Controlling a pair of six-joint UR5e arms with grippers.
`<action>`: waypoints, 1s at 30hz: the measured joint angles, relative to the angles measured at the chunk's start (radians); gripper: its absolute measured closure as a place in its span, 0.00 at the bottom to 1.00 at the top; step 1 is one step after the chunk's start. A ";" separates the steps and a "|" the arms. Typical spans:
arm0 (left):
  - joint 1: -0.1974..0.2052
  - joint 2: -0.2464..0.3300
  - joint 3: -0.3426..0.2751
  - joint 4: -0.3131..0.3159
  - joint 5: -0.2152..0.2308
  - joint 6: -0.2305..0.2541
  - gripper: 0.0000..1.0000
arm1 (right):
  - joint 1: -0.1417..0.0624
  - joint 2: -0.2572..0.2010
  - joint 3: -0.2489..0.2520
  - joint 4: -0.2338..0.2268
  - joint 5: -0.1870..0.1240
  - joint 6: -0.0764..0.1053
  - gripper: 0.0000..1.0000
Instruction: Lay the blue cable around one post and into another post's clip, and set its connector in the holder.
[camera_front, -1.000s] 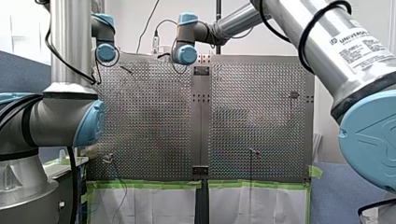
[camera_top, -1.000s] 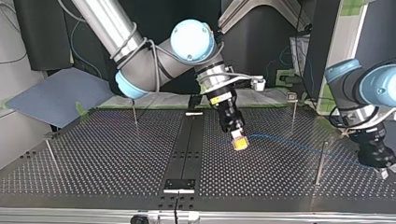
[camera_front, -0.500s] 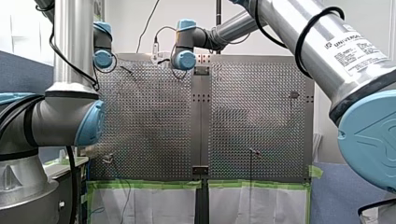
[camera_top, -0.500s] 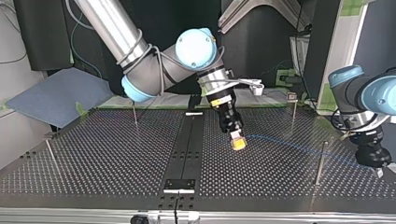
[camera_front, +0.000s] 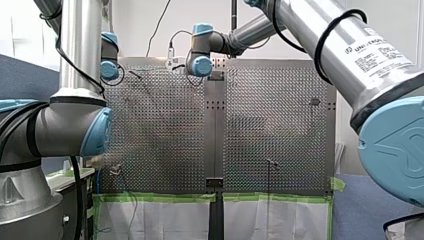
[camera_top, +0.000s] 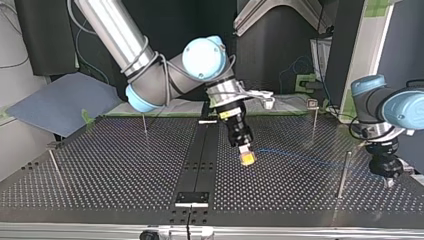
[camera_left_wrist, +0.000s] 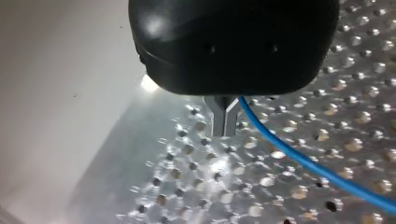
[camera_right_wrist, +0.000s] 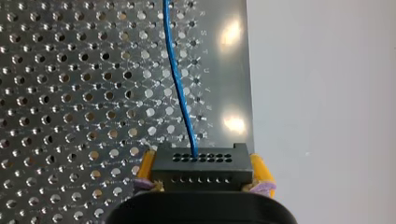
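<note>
right jaws: clamped on connector (camera_right_wrist: 201, 166), blue cable (camera_right_wrist: 176, 79) leading straight ahead | left jaws: pinched shut on blue cable

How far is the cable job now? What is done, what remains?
Done: the blue cable is picked up. In hand: my right gripper holds the connector between yellow pads; my left gripper appears to pinch the cable, stretched between them over the table. Left: it passes the post without wrapping it, is not in the clip, and the connector is unseated.
</note>
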 joint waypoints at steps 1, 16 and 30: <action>-0.001 -0.007 0.003 -0.001 0.007 0.000 1.00 | -0.003 0.000 0.000 0.000 0.000 0.000 0.53; -0.012 -0.054 0.022 -0.026 0.053 0.023 1.00 | -0.040 0.005 0.000 0.006 0.000 0.006 0.53; -0.016 -0.073 0.022 -0.025 0.076 0.015 1.00 | -0.069 0.034 0.000 0.012 0.016 0.008 0.53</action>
